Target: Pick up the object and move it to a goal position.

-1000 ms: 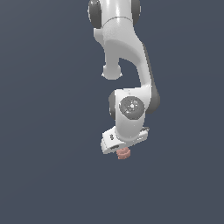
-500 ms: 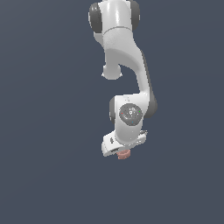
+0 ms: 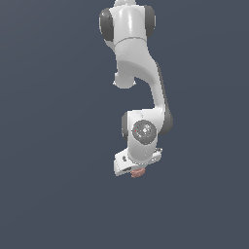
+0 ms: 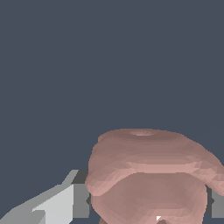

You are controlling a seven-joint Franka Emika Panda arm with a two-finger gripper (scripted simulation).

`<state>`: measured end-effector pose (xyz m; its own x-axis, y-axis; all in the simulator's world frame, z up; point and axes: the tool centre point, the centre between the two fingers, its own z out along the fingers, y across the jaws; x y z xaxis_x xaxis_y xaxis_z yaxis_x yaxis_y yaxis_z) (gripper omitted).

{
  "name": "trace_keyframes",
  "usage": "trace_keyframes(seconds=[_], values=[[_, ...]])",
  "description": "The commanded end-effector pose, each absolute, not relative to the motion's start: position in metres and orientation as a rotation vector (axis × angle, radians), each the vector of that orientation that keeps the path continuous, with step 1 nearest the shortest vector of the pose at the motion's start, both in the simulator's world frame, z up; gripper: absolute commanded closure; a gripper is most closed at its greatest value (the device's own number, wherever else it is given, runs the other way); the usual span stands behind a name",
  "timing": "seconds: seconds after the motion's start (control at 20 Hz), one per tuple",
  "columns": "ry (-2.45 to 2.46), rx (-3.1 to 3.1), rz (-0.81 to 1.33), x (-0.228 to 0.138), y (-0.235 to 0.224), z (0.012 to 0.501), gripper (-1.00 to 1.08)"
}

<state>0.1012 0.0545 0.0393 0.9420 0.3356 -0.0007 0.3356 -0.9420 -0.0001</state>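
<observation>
Gripper [image 3: 136, 171] closed on the object [image 3: 138, 172], low centre of ext. view & filling lower right of wrist view, one finger [image 4: 65, 203] tight against its side; prob. light, rigid, lumpy w/ ridged grooves, so best pinched at the narrower waist, may slip off rounded lobes.

Bare simulator void (flat slate-blue backdrop [image 3: 48, 146], no furnishings)
</observation>
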Motion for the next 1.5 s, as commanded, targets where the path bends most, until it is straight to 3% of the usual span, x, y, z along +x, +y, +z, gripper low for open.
trace_keyframes(seconds=[0.0,0.8,1.45], values=[[-0.535,-3.096,0.0,0.102,0.055,0.04,1.08],[-0.535,-3.096,0.0,0.095,0.056,0.047,1.08],[-0.535,-3.096,0.001,0.052,0.063,0.095,1.08]])
